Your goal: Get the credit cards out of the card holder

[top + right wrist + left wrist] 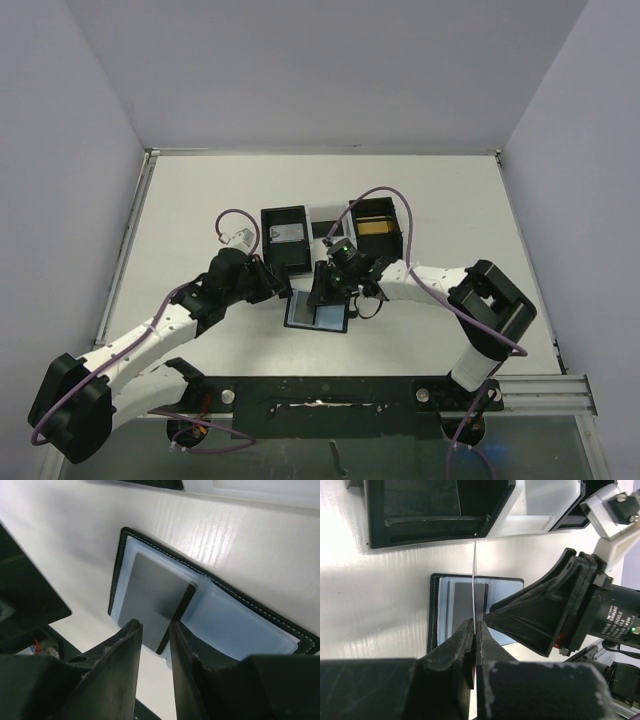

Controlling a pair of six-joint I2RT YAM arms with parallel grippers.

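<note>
Black outside and blue-grey within, the holder lay spread flat on the white counter, pockets up, directly under both grippers. Its long axis ran crosswise to the left gripper's reach. A grey card sat in one pocket, lengthwise across the holder's width, and the pocket beside it looked bare.

The left gripper was pinched on a second card. This card stood on edge above the holder, so thin in the wrist view that only a pale line showed; its colour could not be told. Its long axis pointed straight out from the fingertips towards the boxes beyond.

The right gripper hung just over the grey card, close beside the left one, its fingers a narrow gap apart with nothing between them.

Beyond the grippers two black open-top boxes stood side by side with a white piece between; something gold-tan lay in the one past the right gripper. The counter was smooth, glossy white, and plain pale lilac-grey walls closed it in on three sides.
</note>
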